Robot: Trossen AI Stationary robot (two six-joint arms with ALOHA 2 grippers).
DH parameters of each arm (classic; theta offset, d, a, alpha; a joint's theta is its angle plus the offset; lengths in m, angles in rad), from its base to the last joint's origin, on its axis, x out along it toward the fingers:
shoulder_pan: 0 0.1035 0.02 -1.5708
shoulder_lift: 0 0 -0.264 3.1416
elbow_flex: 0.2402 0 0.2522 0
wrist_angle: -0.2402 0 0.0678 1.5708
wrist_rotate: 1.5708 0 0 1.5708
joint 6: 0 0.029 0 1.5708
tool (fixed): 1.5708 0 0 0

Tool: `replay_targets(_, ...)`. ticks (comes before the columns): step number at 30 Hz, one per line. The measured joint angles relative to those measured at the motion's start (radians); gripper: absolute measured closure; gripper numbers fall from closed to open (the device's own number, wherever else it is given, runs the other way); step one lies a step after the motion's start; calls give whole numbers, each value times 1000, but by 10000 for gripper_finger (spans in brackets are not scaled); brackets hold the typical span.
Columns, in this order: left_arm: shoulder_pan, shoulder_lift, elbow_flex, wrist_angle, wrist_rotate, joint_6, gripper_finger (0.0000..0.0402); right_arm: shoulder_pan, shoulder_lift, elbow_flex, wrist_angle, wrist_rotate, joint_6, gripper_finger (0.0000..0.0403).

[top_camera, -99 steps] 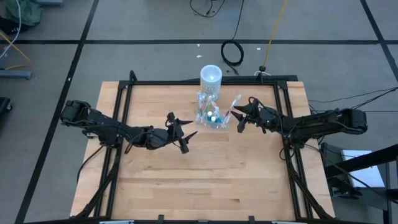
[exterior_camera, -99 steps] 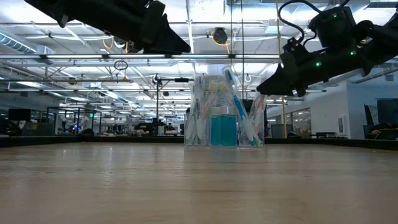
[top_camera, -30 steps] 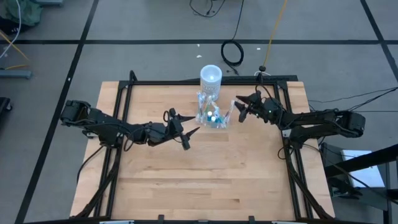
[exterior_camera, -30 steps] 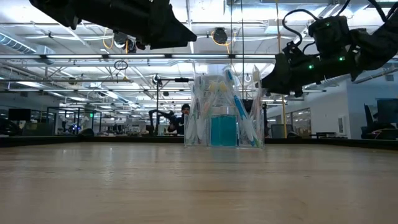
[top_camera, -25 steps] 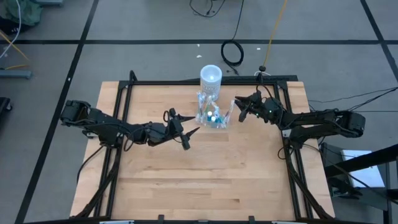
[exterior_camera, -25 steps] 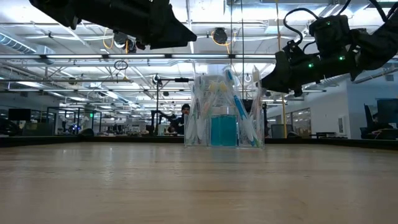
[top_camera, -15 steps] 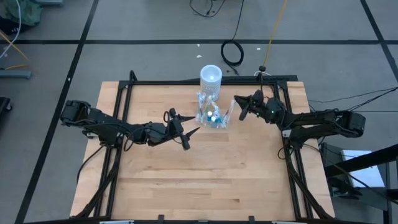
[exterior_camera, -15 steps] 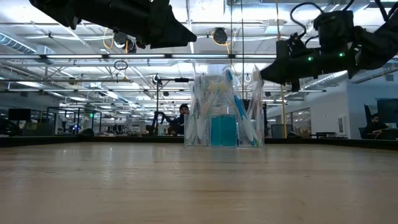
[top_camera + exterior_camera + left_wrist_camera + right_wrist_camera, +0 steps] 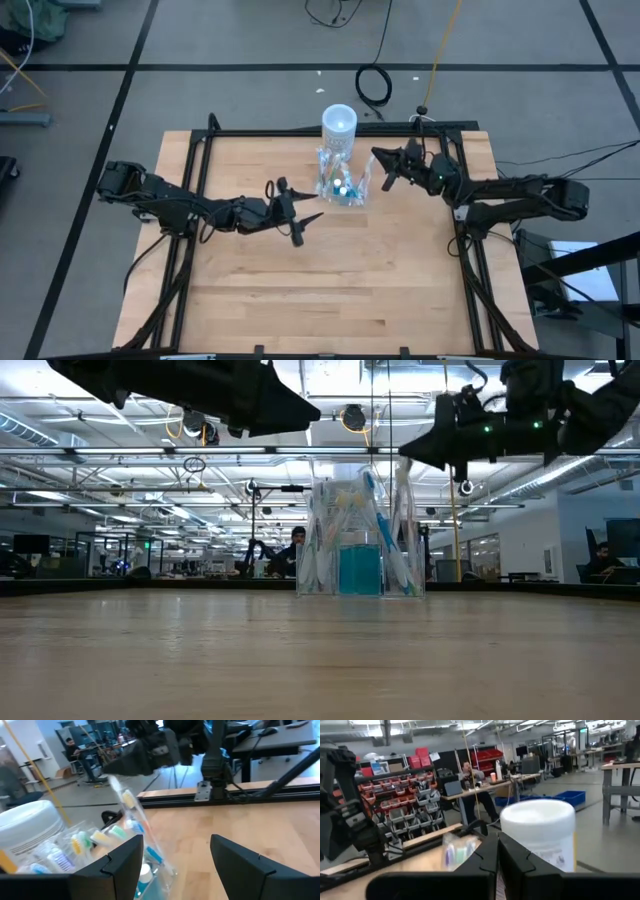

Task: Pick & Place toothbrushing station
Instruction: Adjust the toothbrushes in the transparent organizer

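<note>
Pointing level, the right gripper [image 9: 378,158] is shut near a toothbrush [image 9: 367,178] standing in the clear container [image 9: 340,187], while the left gripper [image 9: 306,218] hovers spread beside it.

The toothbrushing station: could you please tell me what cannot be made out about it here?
Number of toothbrushes in the toothbrushing station: too small in high view, blurred in left wrist view.
Its base: cut off behind the left pincer in left wrist view.
Whether the shut right pincer holds anything: too small in high view.

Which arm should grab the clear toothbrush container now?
Left, probably. The left gripper hangs open beside the clear toothbrush container, facing it. The right gripper is raised with jaws shut near a toothbrush.
</note>
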Motion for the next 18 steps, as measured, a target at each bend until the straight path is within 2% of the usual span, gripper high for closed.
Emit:
replay_targets(5, 1, 0, 0, 0, 20, -5, 163, 28, 0, 100, -157, 35, 26, 402)
replay_targets(11, 0, 0, 0, 0, 21, -6, 163, 71, 0, 185, -369, 295, 103, 402)
replay_targets(15, -2, 0, 0, -11, 21, -7, 163, 109, -1, 231, -472, 323, 160, 402)
replay_targets(18, -2, 0, 0, -18, 21, -8, 163, 156, 0, 247, -549, 436, 173, 403)
